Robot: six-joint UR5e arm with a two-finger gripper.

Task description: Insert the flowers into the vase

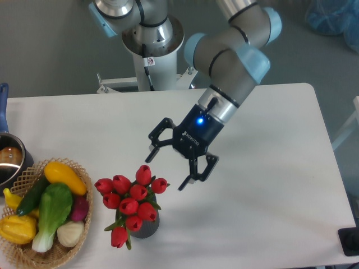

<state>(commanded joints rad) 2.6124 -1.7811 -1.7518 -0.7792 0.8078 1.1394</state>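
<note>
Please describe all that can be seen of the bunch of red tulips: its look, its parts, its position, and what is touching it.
The flowers are a bunch of about nine closed red tulip buds with green stems and leaves. The bunch stands in the vase, a small dark grey cylinder that it mostly hides, being wider. One bud droops low at the left. The open gripper is above and right of it, not touching. The wicker basket lies to the left, apart.

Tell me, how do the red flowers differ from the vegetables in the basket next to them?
The flowers are all one red, a tight bunch of buds; the vegetables mix yellow, green, purple and white. The flowers stand upright in a dark vase, while the vegetables lie piled in a woven basket. Both sit on the white table, and the open gripper touches neither.
</note>
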